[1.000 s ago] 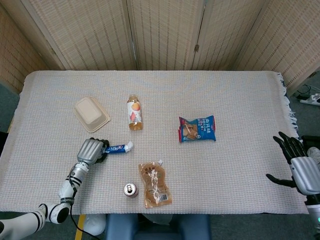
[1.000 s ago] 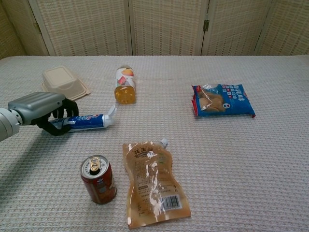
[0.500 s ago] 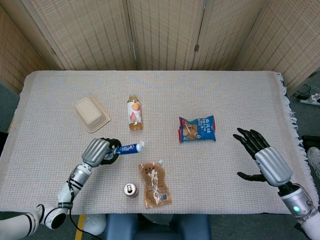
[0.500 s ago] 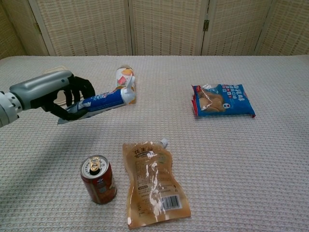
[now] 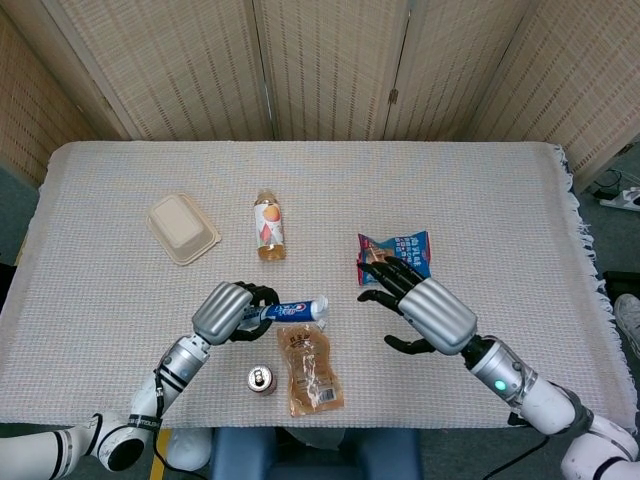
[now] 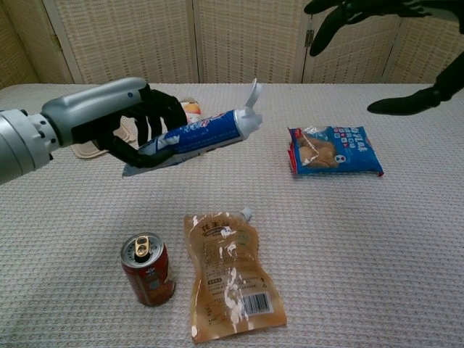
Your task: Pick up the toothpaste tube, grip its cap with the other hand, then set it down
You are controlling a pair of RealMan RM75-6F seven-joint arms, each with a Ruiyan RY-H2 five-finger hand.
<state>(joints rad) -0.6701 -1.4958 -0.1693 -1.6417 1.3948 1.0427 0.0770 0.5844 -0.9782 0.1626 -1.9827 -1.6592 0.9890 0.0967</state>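
My left hand (image 5: pixel 228 312) (image 6: pixel 119 123) grips the blue and white toothpaste tube (image 5: pixel 287 310) (image 6: pixel 201 132) by its flat end and holds it well above the table, cap end up and to the right. The white cap (image 5: pixel 320 304) (image 6: pixel 251 106) is flipped open and free of any grip. My right hand (image 5: pixel 420 305) (image 6: pixel 377 22) hangs open in the air to the right of the cap, fingers spread, with a clear gap between it and the tube.
Under the tube lie a tan spouted pouch (image 5: pixel 310 368) (image 6: pixel 230 267) and a red can (image 5: pixel 262 379) (image 6: pixel 148 268). A blue snack bag (image 5: pixel 396 254) (image 6: pixel 335 150), a juice bottle (image 5: pixel 269 224) and a beige lidded box (image 5: pixel 183 228) lie farther back on the woven tablecloth (image 5: pixel 480 190).
My left hand lifted the tube off the table and carried it up and to the right. My right hand swung in from the table's right edge toward the cap.
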